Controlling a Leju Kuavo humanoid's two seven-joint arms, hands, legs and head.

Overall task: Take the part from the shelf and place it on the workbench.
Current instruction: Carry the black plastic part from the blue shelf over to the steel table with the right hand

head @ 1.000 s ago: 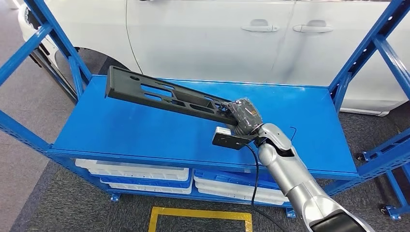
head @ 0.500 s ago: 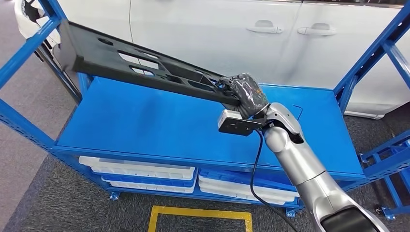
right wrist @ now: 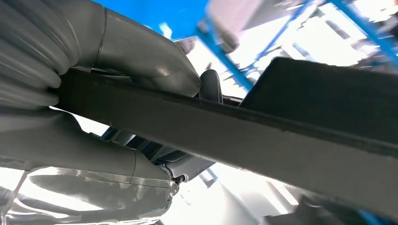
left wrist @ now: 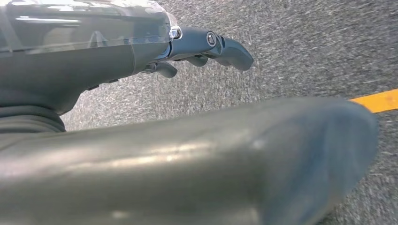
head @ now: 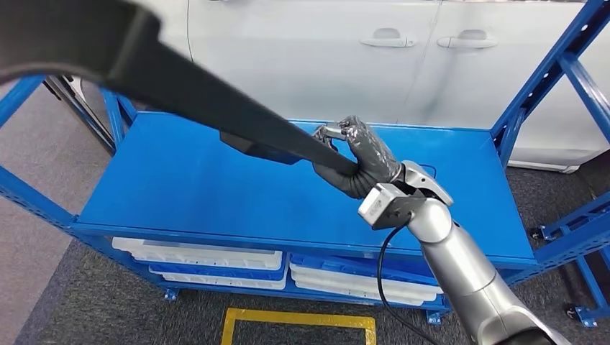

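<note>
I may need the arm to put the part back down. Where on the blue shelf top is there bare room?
The blue shelf top lies bare from its left edge to the right hand, and again between that hand and the right upright. It is crowded only in the air, where the long black part slants above the left half.

A car workshop or assembly floor: blue steel shelving (head: pixel 288 187), a white car (head: pixel 324 50) parked behind it, stacked trays (head: pixel 208 259), yellow floor marking (head: pixel 298 316).
</note>
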